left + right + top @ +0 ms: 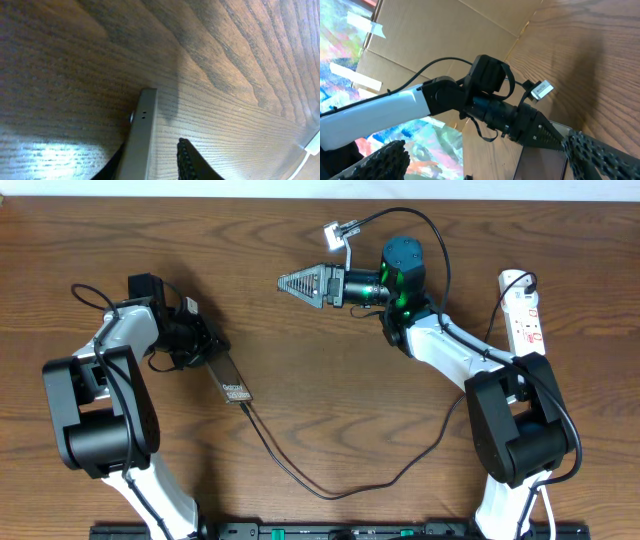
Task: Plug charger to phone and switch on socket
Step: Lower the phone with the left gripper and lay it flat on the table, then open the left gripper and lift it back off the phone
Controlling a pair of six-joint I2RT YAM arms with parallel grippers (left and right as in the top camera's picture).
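The charger (330,492) loops by the tabletop's near edge, seemingly plugged into the phone (231,380) lying left of centre. The left gripper (208,352) straddles it loosely, one finger clear. The right gripper (290,282) hovers agape. The socket (526,310), far right corner, likely awaits switching.

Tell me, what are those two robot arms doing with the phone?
The left gripper sits around one end of the phone, jaws loose with a gap on one side. The black charger cable looks plugged into the phone's other end. The right gripper hovers open in the middle, not touching the white power strip by that arm.
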